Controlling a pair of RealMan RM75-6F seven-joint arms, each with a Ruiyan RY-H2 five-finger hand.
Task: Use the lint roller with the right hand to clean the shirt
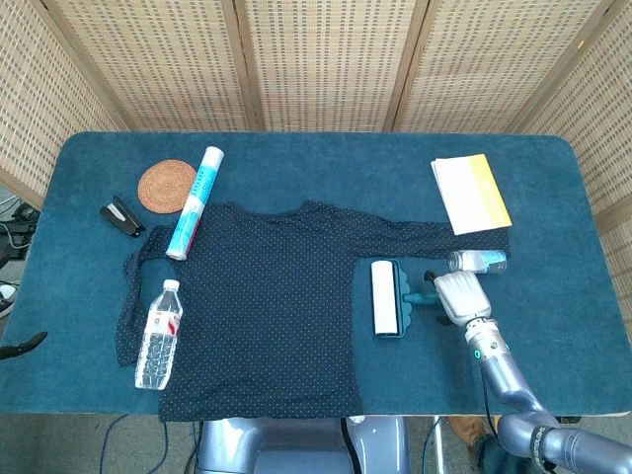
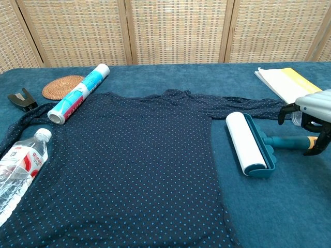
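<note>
The right hand [image 1: 456, 296] is hovering low over the handle end of the lint roller [image 1: 387, 298], palm down, forearm reaching in from the near edge of the bench [image 1: 553, 365]. In the chest view its dark fingers [image 2: 312, 146] are curling down on either side of the handle; whether they are actually clamping it, I cannot tell. The left hand [image 1: 22, 348] is barely peeking in at the bench's near left edge, only a dark tip visible, so its fingers cannot be judged.

The roller is lying flat on the bench, its white drum just beside the right hem of the shirt [image 1: 267, 316], and the shirt is spreading flat to the roller's left. Counting now: one roller, one shirt, two clear bottles, the larger one [image 1: 158, 334] lying on the shirt's left side, the small one [image 1: 478, 261] just beyond the hand. Farther from the roller, one notepad [image 1: 470, 193], one wrapped tube [image 1: 195, 201] touching the shirt's far left corner, one woven coaster [image 1: 166, 185], one black stapler [image 1: 122, 215].
</note>
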